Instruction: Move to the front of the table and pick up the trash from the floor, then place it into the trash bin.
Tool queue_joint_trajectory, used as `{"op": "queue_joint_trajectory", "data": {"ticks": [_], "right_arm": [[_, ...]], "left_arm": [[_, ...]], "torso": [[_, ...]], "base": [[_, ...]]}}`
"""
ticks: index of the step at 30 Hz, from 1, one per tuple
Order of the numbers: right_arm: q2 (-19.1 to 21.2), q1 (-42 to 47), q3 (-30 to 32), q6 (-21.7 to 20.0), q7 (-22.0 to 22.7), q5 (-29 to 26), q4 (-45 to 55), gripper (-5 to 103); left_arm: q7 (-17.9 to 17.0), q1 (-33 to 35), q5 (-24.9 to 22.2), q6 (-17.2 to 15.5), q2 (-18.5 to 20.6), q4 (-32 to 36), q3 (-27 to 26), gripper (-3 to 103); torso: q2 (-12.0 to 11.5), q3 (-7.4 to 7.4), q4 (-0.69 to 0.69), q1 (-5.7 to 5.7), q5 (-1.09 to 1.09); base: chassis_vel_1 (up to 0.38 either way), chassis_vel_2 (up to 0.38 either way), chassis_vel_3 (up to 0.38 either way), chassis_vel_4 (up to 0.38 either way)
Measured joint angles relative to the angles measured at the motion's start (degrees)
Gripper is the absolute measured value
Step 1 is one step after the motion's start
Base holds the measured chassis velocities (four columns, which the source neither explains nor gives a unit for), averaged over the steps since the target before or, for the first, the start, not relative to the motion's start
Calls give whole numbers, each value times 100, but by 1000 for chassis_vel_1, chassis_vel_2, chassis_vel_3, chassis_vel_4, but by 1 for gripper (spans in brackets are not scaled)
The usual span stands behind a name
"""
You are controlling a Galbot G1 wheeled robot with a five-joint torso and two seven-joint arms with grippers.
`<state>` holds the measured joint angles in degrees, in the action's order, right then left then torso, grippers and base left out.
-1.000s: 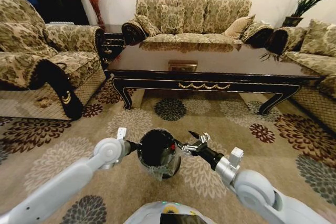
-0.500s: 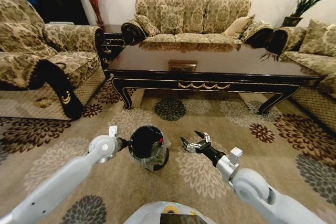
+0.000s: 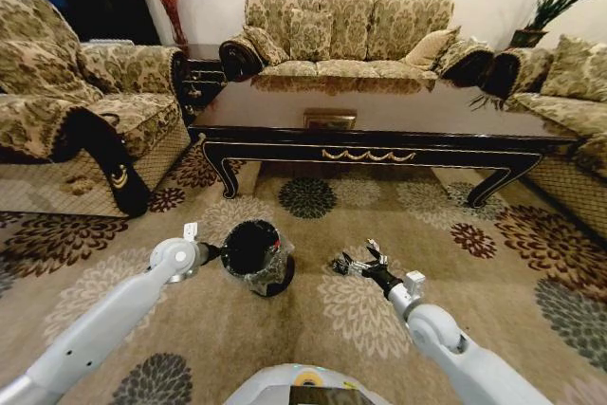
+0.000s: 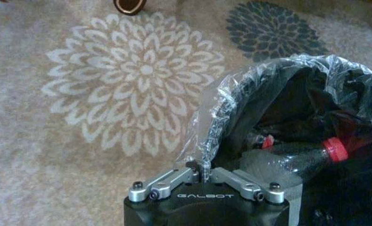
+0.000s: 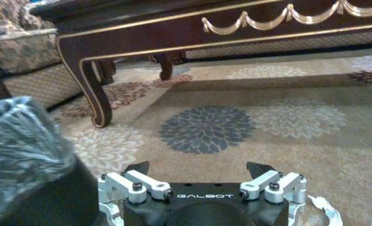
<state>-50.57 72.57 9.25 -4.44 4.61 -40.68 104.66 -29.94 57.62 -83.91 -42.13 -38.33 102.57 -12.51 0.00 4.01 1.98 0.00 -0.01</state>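
Observation:
The black trash bin (image 3: 254, 255) with its clear liner hangs tilted just above the floor (image 3: 432, 225), in front of the long dark table (image 3: 379, 119). My left gripper (image 3: 214, 253) is shut on the bin's near rim and liner (image 4: 202, 155). Inside the bin lies trash: a clear plastic bottle (image 4: 299, 160) with a red cap. My right gripper (image 3: 353, 257) is low over the carpet to the right of the bin, open, with nothing between its fingers (image 5: 135, 168). A small white scrap (image 5: 327, 213) lies on the carpet beside it.
An armchair (image 3: 85, 111) stands at the left, a sofa (image 3: 346, 35) behind the table and another seat (image 3: 569, 92) at the right. The table's curved leg (image 5: 98, 96) is ahead of the right gripper. Open carpet spreads between me and the table.
The left arm has carried the bin away from me, to the left and lower. The right gripper has dropped toward the carpet and stays open.

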Motion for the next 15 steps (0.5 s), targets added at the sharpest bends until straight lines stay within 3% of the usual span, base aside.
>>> {"op": "queue_joint_trajectory", "data": {"ticks": [9, 15], "right_arm": [[-232, -602, -384, 21, -193, 334, -953, 100], [-514, -867, -593, 254, -400, 666, -1894, 100]], "left_arm": [[-361, -71, -247, 0, 130, 130, -7, 0], [-536, -79, -414, 0, 231, 192, -26, 0]], "torso": [[0, -1, 1, 0, 0], [0, 0, 0, 0, 1]], "base": [[0, 0, 0, 0], [0, 0, 0, 0]]}}
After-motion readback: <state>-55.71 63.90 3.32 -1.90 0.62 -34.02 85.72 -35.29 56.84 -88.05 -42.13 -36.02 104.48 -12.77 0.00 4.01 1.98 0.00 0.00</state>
